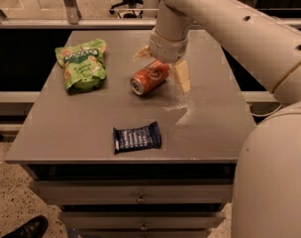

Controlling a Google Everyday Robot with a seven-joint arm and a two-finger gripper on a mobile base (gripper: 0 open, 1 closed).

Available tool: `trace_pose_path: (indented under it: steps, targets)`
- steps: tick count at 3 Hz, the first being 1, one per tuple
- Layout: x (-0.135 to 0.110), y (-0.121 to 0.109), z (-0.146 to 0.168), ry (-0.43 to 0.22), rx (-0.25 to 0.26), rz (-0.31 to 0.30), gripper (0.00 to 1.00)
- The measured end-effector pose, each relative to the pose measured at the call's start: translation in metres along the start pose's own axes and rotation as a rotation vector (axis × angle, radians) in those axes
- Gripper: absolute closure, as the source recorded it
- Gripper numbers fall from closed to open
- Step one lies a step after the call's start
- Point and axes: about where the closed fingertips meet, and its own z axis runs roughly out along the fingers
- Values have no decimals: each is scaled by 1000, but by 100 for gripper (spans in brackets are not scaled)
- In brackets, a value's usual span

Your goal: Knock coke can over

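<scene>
Dark blue wrapper is sitting nearest the front. Past it the coke can is lying on its side mid-table, long axis running diagonally, silver top facing front-left. It's thin metal and light (probably near empty, hard to tell), rolling easily, so nudging its side beats pinching. The gripper is hovering over its far end, fingers spread apart.

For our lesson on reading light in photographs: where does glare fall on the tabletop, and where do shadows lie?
Camera view: a pale glare patch sits on the grey tabletop, beside the red metal coke can lying on its side. Camera view: soft shadow lies under the can, below the robot's open hand hovering over its far end. Lighting is dim and warm.
</scene>
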Motion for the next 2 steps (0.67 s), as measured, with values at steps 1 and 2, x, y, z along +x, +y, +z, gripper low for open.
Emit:
trace_pose_path:
  steps: [1,2]
  targets:
    - [3,14,2,-26,61,47,0]
    - [4,52,-2,-74,196,176,0]
